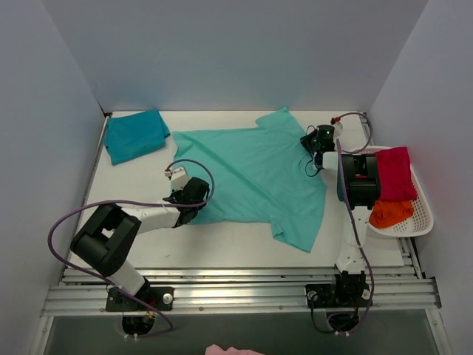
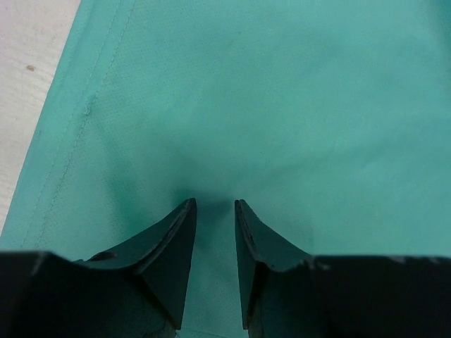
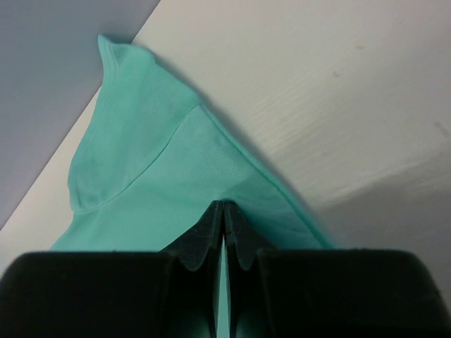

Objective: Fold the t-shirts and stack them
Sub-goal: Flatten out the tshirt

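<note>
The light mint-green t-shirt (image 1: 251,174) lies spread across the middle of the table, one sleeve toward the back wall. The darker teal-blue t-shirt (image 1: 134,135) sits folded at the far left corner. My left gripper (image 1: 194,209) rests on the mint shirt's near left part, just inside the hem; in the left wrist view its fingers (image 2: 215,203) stand part-closed with the shirt's cloth (image 2: 282,105) lying flat beneath them. My right gripper (image 1: 309,142) is at the shirt's far right shoulder, jaws (image 3: 223,204) shut tight on the fabric (image 3: 141,155) beside the sleeve seam.
A white basket (image 1: 421,214) hangs off the table's right edge, holding a red cloth (image 1: 395,174) and an orange one (image 1: 390,213). Grey walls close in the back and sides. Something pink (image 1: 233,349) shows below the front rail.
</note>
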You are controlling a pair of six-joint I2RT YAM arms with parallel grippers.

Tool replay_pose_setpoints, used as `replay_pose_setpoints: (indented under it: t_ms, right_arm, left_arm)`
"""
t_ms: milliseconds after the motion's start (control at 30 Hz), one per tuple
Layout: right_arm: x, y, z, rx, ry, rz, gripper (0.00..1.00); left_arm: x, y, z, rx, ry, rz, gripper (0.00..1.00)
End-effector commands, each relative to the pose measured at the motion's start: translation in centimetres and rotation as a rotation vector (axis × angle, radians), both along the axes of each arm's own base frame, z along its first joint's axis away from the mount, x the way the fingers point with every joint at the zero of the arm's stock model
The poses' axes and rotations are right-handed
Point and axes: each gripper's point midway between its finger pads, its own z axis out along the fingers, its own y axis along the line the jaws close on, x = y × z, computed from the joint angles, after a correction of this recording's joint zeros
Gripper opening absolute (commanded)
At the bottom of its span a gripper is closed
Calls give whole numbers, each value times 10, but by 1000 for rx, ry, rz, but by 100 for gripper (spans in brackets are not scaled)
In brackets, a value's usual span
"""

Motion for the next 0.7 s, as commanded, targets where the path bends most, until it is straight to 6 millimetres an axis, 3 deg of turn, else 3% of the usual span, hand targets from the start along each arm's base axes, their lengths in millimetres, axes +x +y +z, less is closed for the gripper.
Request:
replay_pose_setpoints:
  t_ms: [0,133,267,333,667]
  right_arm:
    - [7,-37,-2,28,12,-68,0]
    - [7,-45,-2,70,-7,-75,0]
    - [6,-45,-3,78,-12,-77,0]
    - [7,-48,-2,80,-15,-81,0]
    - [3,-64,-6,94,-12,-126,0]
  left_arm:
    - [-63,24,-64,97,262,3,39]
    - [-87,21,-83,124,318,-4,37]
    - [-125,33,-104,140,380,19,37]
    - [-137,32,-106,163,397,11,37]
    - [-182,32,-135,282,449,54,39]
